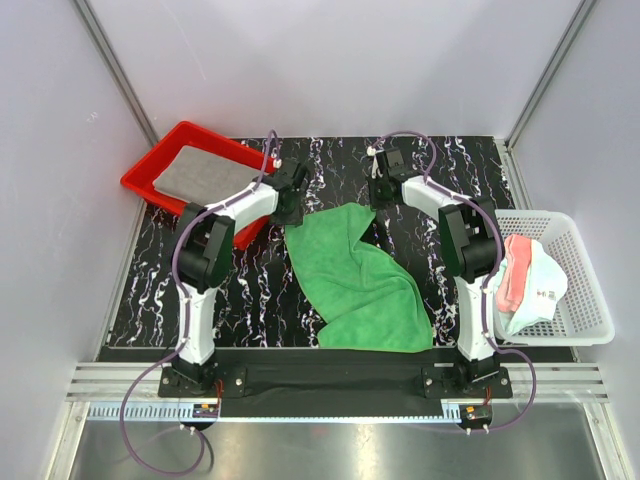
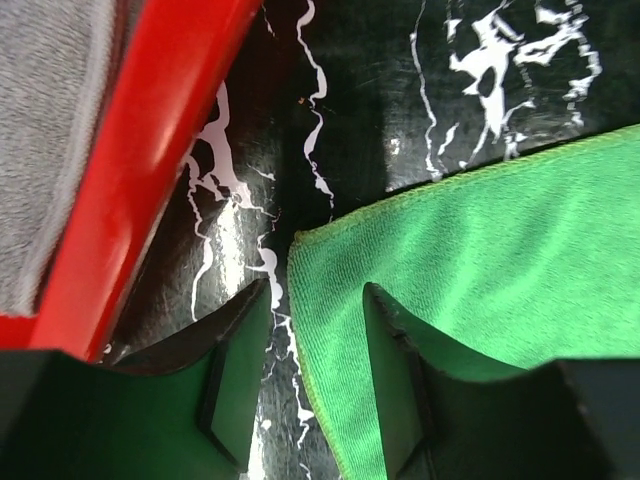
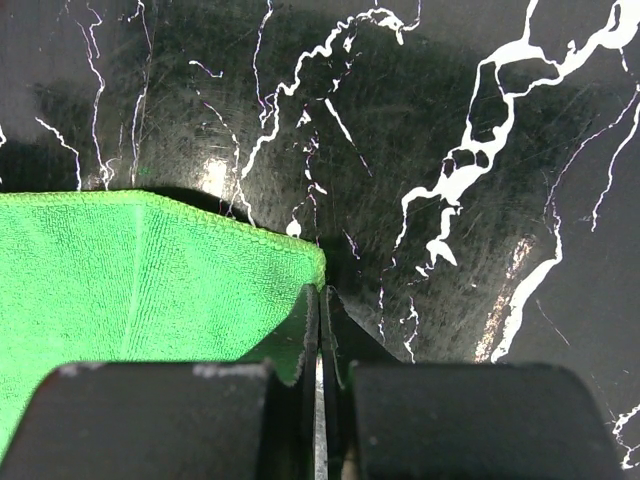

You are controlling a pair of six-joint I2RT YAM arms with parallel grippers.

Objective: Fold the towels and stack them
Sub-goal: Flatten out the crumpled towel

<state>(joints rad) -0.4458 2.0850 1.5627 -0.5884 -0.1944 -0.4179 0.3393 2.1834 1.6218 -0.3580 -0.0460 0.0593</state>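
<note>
Corners on the far edge of the green towel (image 1: 365, 280) matter: left pincer (image 2: 315, 300) straddles one, released; right pincer (image 3: 321, 300) is clenched on the other.

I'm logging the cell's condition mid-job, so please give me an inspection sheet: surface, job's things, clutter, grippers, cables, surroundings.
Surface: black marble-patterned table top, no spills seen.
Job's things: green towel rumpled at centre; grey towel flat in the red tray; white towel and pink towel bunched in the white basket.
Clutter: nothing seen.
Grippers: left gripper open, straddling the green towel's edge; right gripper shut at a far corner of that towel, pinch on cloth not clear.
Cables: purple cables loop at the bases and run along both arms, none on the towels.
Surroundings: pale walls, metal frame post.
</note>
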